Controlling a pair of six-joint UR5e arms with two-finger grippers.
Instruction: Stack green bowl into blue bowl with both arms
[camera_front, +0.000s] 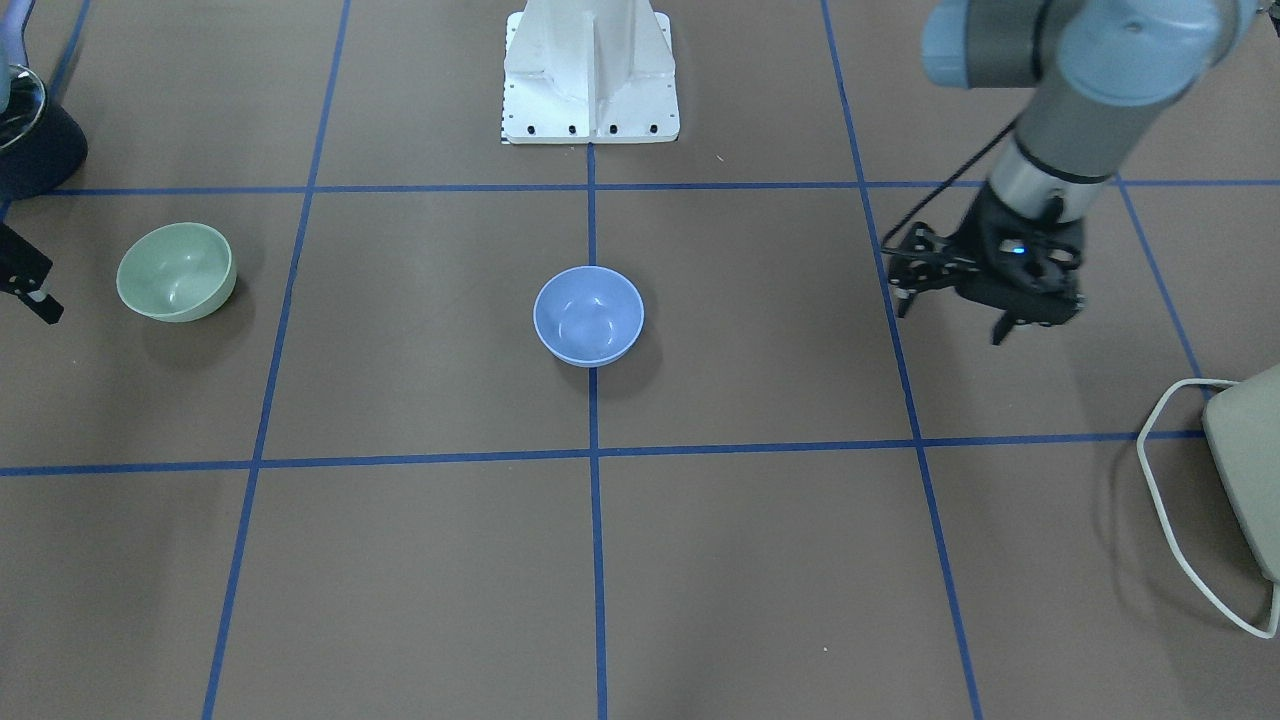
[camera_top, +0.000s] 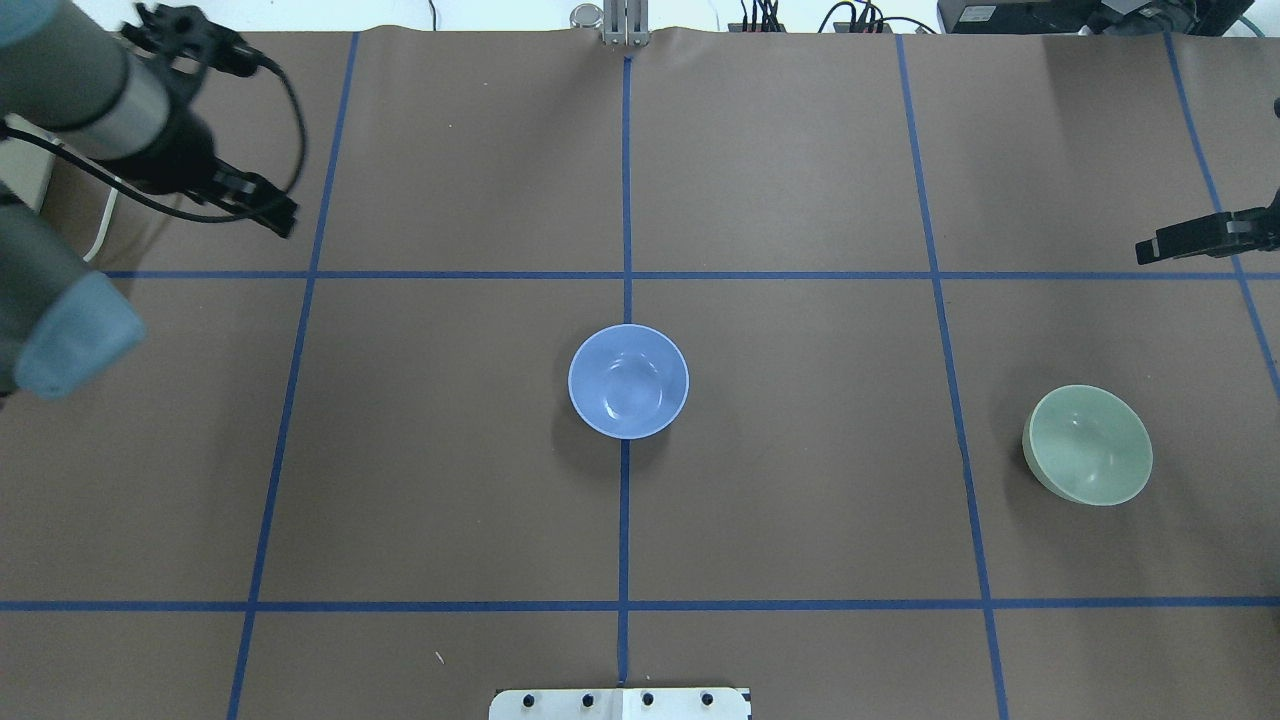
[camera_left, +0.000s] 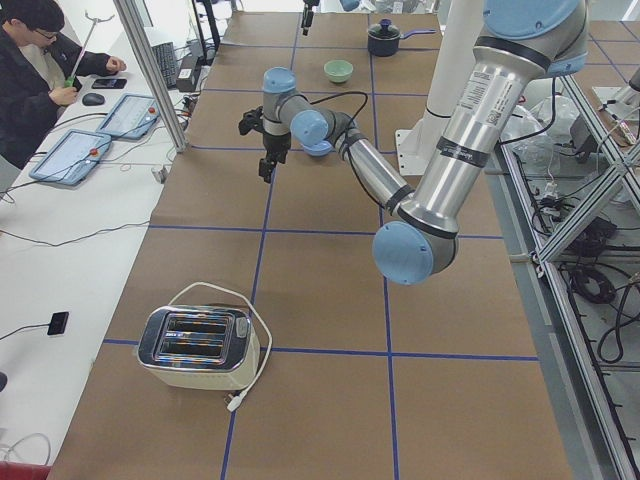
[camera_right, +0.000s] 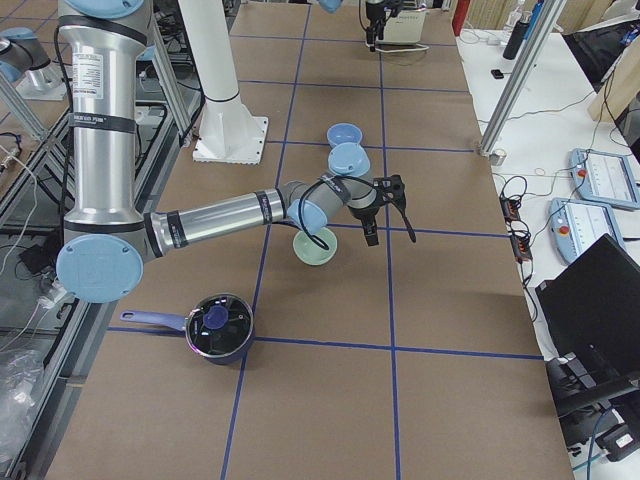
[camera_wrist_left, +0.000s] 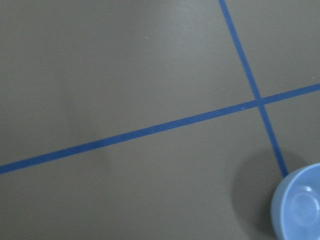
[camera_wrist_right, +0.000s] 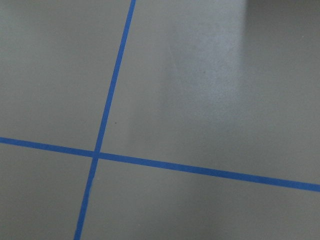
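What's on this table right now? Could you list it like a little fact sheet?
green bowl: upright, empty, robot's right side
blue bowl: upright, empty, on the centre tape line
left gripper: open, holding nothing, far from both bowls
right gripper: open, near the green bowl, not touching it
stacking: not yet done

Green bowl (camera_top: 1088, 445): plain pale mint. Blue bowl (camera_top: 628, 381): plain periwinkle. Table (camera_top: 800, 500): brown, blue tape grid. Pedestal (camera_front: 590, 70): white. Toaster (camera_left: 197, 345): cream, chrome top. Pot (camera_right: 220, 328): dark blue.
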